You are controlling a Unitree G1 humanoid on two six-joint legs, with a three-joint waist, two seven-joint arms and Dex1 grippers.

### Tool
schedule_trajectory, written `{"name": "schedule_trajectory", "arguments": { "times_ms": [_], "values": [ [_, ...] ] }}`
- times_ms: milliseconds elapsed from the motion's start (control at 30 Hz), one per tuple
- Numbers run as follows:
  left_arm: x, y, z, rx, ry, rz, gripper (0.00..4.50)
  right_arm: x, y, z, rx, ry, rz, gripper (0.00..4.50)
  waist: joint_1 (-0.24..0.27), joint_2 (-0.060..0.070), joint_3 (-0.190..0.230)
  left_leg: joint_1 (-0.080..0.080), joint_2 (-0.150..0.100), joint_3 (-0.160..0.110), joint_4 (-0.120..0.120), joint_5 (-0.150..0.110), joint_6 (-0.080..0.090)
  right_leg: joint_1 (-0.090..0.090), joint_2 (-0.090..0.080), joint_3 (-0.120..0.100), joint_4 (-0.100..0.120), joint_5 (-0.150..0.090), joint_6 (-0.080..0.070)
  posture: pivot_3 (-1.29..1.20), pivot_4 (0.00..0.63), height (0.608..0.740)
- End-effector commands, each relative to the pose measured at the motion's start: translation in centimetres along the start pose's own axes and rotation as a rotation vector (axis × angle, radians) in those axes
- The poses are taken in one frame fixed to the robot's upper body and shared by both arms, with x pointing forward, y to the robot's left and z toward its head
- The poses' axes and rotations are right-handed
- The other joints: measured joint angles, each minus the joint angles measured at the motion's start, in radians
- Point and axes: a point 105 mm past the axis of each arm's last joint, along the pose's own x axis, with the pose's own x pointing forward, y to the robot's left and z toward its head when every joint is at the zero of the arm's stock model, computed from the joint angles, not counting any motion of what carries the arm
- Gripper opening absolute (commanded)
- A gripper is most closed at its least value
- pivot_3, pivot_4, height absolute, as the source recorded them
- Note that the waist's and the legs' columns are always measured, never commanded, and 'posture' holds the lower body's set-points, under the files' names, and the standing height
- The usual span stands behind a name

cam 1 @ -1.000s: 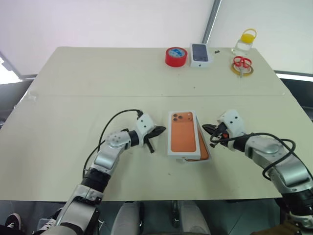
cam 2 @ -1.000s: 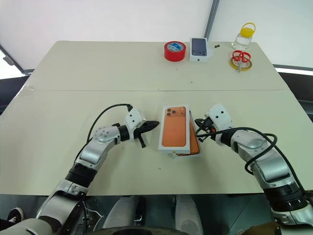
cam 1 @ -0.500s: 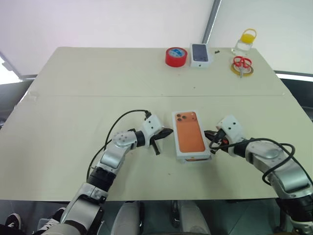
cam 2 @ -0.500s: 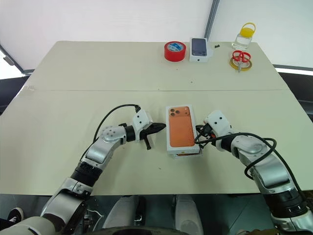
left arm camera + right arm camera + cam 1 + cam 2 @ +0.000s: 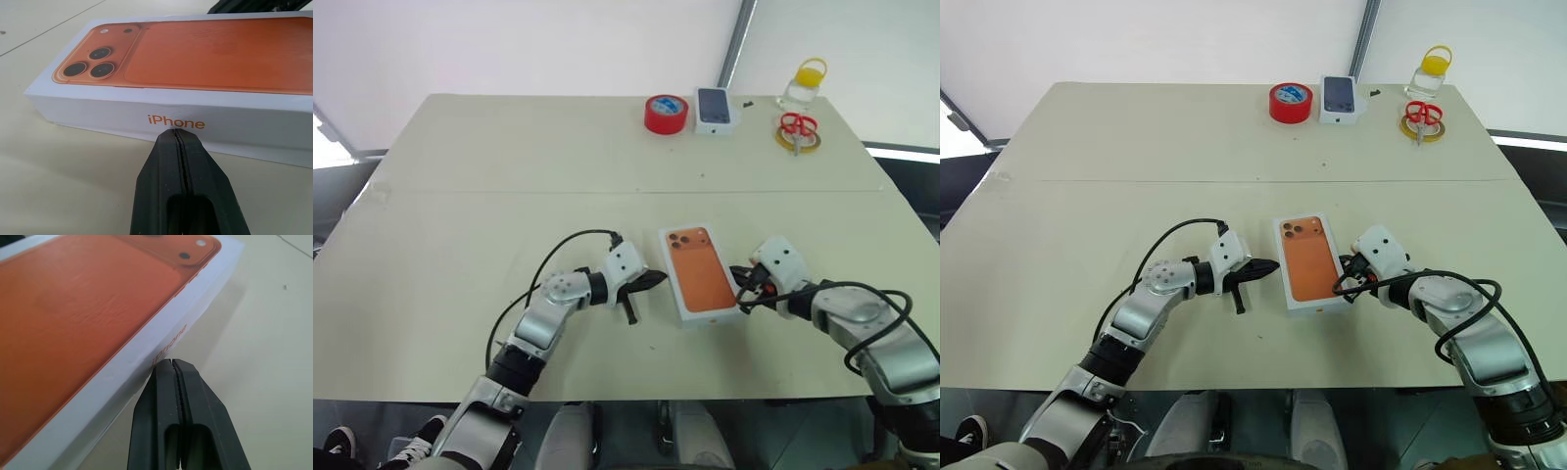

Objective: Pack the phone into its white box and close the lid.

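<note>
Squaring the lid (image 5: 703, 276) over its offset white box since a second ago — both closed, empty, my left gripper (image 5: 648, 284) and right gripper (image 5: 740, 276) flank it mid-bench — packing looks nearly done.

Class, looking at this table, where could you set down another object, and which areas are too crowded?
Free: the wide left half of the table and the middle strip between the red tape roll and the closed box. Crowded: the far right corner around the scissors, and beside the box, flanked by both pincers.
</note>
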Motion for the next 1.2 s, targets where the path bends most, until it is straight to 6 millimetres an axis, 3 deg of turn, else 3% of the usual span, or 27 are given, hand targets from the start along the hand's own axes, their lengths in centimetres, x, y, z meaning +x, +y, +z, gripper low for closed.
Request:
{"name": "schedule_trajectory", "arguments": {
  "times_ms": [33,200,367,433,567,667,833,933,1033,1200],
  "values": [
    [0.3,-0.2,1.3,0.033,-0.043,-0.018,0.0,-0.4,-0.3,0.6,-0.044,-0.01,-0.019,0.03,0.0,0.0,0.0,0.0,0.0,0.0,0.0,0.0,0.0,0.0,0.0,0.0,0.0,0.0,0.0,0.0,0.15,0.739],
    [-0.7,0.4,1.8,0.05,-0.055,-0.01,0.0,-0.9,-2.0,-0.5,-0.103,0.056,-0.066,0.03,0.0,0.0,0.0,0.0,0.0,0.0,0.0,0.0,0.0,0.0,0.0,0.0,0.0,0.0,0.0,0.0,0.15,0.739],
    [-1.9,2.0,2.7,0.056,-0.077,0.021,0.0,-1.9,-2.9,0.2,-0.131,0.038,-0.046,0.03,-0.001,0.0,0.0,0.0,0.0,0.0,0.0,0.0,0.0,0.0,0.0,0.0,0.001,0.0,0.0,0.0,0.15,0.739],
    [-1.9,2.9,3.7,0.057,-0.113,0.049,0.0,-2.4,-3.6,1.4,-0.133,-0.016,-0.047,0.03,-0.001,0.0,0.0,0.001,0.0,0.0,0.0,0.0,0.0,0.0,0.0,0.0,0.001,0.0,0.0,0.0,0.15,0.739],
    [-0.5,4.0,6.2,0.034,-0.197,0.08,0.0,-2.9,-4.2,3.5,-0.107,-0.124,-0.025,0.03,0.003,0.0,0.0,0.001,0.0,0.0,0.001,0.0,0.0,0.001,0.0,0.0,0.001,0.001,0.002,0.0,0.15,0.739],
    [1.7,4.5,6.7,0.056,-0.191,0.108,0.0,-2.5,-2.5,4.0,-0.1,-0.159,0.055,0.03,0.006,0.0,0.0,0.001,-0.001,-0.001,0.001,0.0,0.0,0.002,0.0,0.0,0.0,0.002,0.003,0.0,0.15,0.739],
    [4.8,3.9,4.5,0.087,-0.078,0.07,0.0,-1.9,2.1,1.8,-0.14,-0.075,0.244,0.03,0.0,0.0,0.0,0.001,-0.002,-0.001,0.001,0.0,0.0,0.003,0.0,0.0,0.0,0.002,0.004,0.0,0.15,0.739],
    [5.4,3.0,2.3,0.102,0.001,0.017,0.0,-1.9,3.5,-0.3,-0.181,0.026,0.287,0.03,-0.003,0.0,0.0,0.002,-0.001,-0.001,0.001,0.0,0.0,0.003,0.0,0.0,0.0,0.002,0.003,0.0,0.15,0.739],
    [4.8,2.5,-0.3,0.103,0.096,-0.015,0.0,-1.9,3.2,-1.7,-0.213,0.101,0.26,0.03,-0.001,-0.002,-0.003,0.004,-0.001,-0.001,0.001,0.0,0.0,0.005,0.0,-0.001,0.001,0.001,0.002,0.0,0.15,0.739],
    [3.5,3.3,-0.3,0.016,0.057,0.01,0.0,-1.4,2.2,-0.9,-0.164,0.071,0.207,0.03,-0.001,-0.004,-0.009,0.009,0.0,-0.002,0.0,0.0,0.0,0.01,0.0,-0.002,-0.002,-0.001,0.0,0.0,0.15,0.739]
  ]
}}
